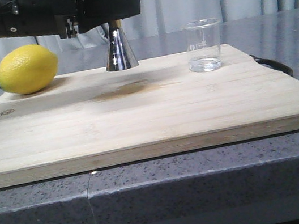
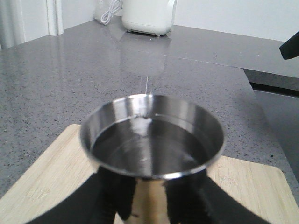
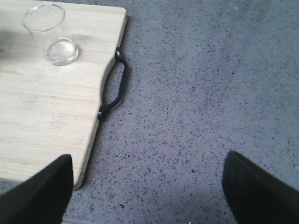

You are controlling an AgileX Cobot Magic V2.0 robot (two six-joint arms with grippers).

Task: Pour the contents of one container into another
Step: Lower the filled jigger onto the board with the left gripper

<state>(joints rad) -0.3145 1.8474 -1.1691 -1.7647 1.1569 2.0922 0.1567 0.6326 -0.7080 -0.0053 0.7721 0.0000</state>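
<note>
Cutting board [image 1: 139,119] fills the near tabletop; lemon [image 1: 27,68] far left. Left gripper [image 2: 149,198] jaws clamped on the jigger [image 1: 120,51], still held above the board, liquid inside. Beaker [image 1: 203,45] right, near empty. Right gripper [image 3: 147,186] jaws apart over bare tabletop. Judging: pour looks done; next, set down and release.

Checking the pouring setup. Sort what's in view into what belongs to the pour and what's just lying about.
Belongs to the pour:
- glass beaker, upright on the board
- steel jigger, held by the left gripper

Just lying about:
- lemon
- cutting board under everything
- white appliance behind
</note>
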